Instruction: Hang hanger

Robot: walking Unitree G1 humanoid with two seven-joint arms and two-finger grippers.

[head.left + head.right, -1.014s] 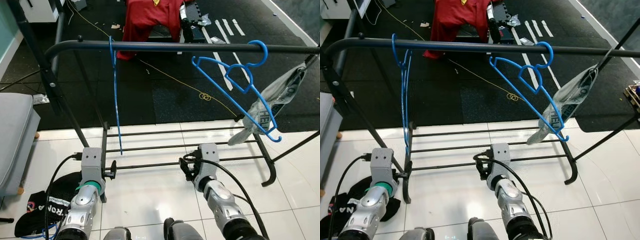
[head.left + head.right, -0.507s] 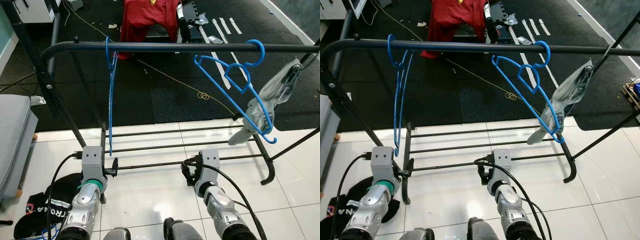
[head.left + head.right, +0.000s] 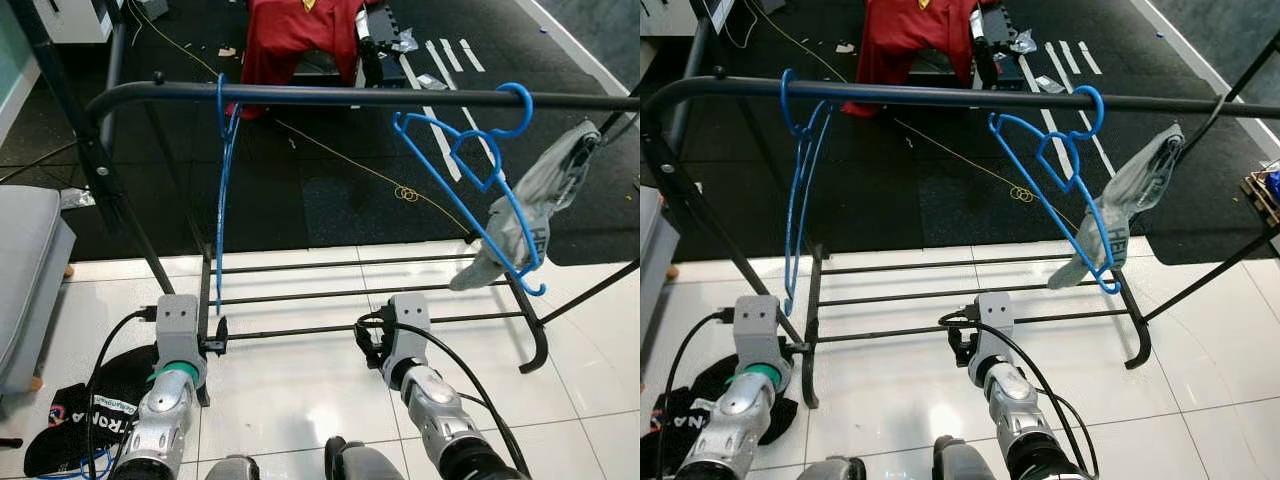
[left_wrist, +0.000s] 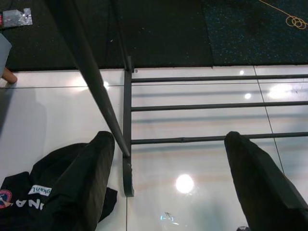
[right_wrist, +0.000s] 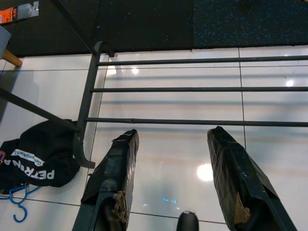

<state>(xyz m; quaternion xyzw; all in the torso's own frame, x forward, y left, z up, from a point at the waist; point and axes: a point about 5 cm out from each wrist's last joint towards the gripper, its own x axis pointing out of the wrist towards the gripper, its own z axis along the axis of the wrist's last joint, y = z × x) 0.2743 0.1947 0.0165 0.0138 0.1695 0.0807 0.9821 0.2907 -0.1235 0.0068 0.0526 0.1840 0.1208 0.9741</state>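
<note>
Two blue hangers (image 3: 224, 190) (image 3: 480, 180) hang on one rail (image 3: 330, 96).

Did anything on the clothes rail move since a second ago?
Yes. The thin blue hanger on the left of the rail swung a little, and the grey bag behind the other blue hanger bunched up higher. Both hangers stayed hooked on the rail. The left gripper and right gripper stayed low, open and empty.
</note>
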